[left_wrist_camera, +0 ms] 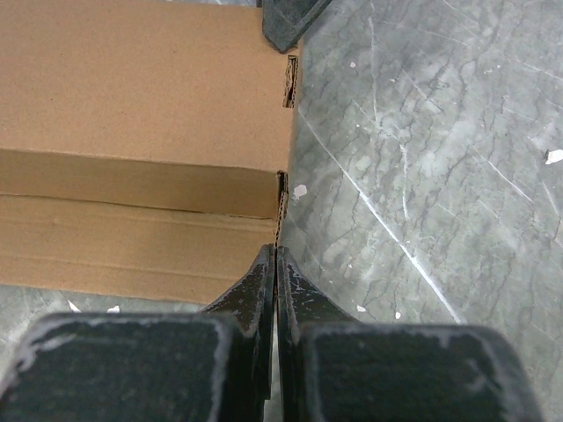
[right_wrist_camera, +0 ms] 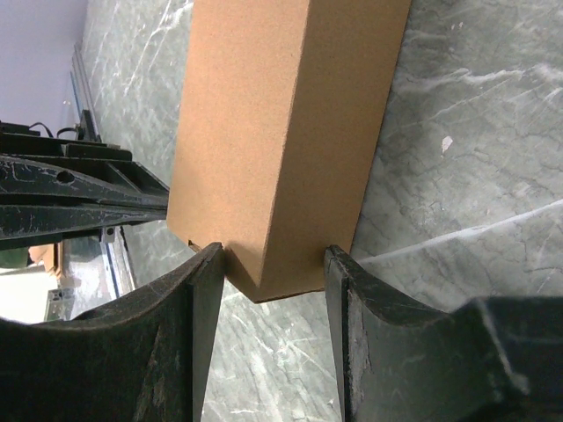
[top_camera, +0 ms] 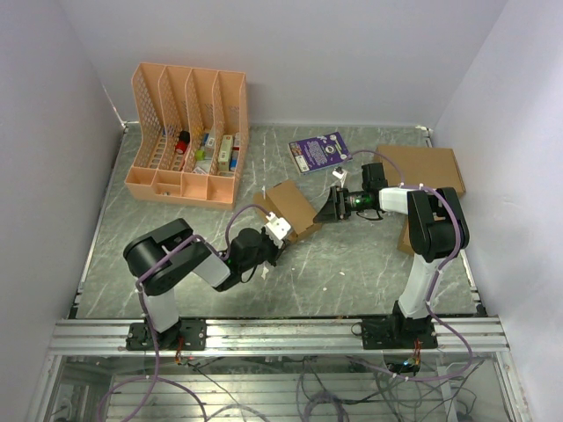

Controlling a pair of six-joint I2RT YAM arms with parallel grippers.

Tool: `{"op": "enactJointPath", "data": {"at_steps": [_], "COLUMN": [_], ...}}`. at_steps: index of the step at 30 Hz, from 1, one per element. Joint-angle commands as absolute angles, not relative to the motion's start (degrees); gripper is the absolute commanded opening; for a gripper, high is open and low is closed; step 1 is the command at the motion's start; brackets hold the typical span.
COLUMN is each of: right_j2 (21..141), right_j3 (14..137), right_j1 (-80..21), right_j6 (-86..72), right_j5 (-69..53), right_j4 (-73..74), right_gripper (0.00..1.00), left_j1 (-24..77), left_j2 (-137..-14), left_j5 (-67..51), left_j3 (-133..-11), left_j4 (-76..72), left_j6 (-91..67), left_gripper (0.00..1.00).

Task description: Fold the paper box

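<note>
Two arms meet over the box [top_camera: 295,207] at mid-table, one at each corner of its near-right end. The left arm reaches in low from its near-left base, elbow bent, with the left gripper [top_camera: 280,230] at the left corner of that end. The right arm stands tall from its near-right base, then folds down and left, so the right gripper [top_camera: 332,207] comes level to the box's right end.

In the left wrist view the left gripper [left_wrist_camera: 276,259] is closed tight, and the thin edge of a flap on the box [left_wrist_camera: 141,88] runs in between its tips. In the right wrist view the right gripper [right_wrist_camera: 274,264] stands half-wide, a finger pressed to each side of the box [right_wrist_camera: 281,132] at its end corner.

From above, the box stays mostly in view, and one of its flaps stands open near the left gripper. A dark finger is cut off by the top edge of the left wrist view. Dark bars at the left of the right wrist view are hard to make out. The right arm partly covers a wide carton [top_camera: 422,167] far right. A purple booklet [top_camera: 318,151] and an orange rack [top_camera: 189,132] lie farther back on the table [top_camera: 352,264].
</note>
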State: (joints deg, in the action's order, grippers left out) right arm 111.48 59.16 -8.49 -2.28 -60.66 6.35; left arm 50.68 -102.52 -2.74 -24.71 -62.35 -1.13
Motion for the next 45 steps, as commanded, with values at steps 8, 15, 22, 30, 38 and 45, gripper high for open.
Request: {"op": "enactJointPath", "data": {"at_steps": [8, 15, 22, 30, 38, 45], "right_j2": [113.2, 113.3, 113.5, 113.4, 113.3, 113.2], "right_j3": [59.4, 59.4, 59.5, 59.7, 59.7, 59.7], "right_j1": [-9.6, -9.7, -9.8, -10.2, -10.2, -10.3], "right_j6": [-0.7, -0.6, -0.4, 0.0, 0.0, 0.0], "right_j5": [-58.8, -58.7, -58.7, -58.6, -58.5, -58.4], "right_j4": [8.1, 8.1, 8.3, 8.7, 8.8, 8.8], "right_gripper": [0.47, 0.47, 0.48, 0.47, 0.47, 0.47], "left_j1": [50.4, 50.5, 50.6, 50.5, 50.6, 50.9], "left_j2": [-99.2, -97.6, -97.5, -96.4, -95.9, -95.1], "left_j5": [-0.8, -0.2, -0.4, -0.3, -1.5, -2.0], "left_j3": [-27.7, -28.3, -29.5, -30.8, -31.2, -32.7], "left_j4": [-59.5, -57.6, -55.7, -52.7, -51.3, -49.2], "left_j6": [-1.2, -0.3, 0.4, 1.6, 2.2, 3.4], "left_gripper": [0.07, 0.07, 0.07, 0.07, 0.07, 0.07]}}
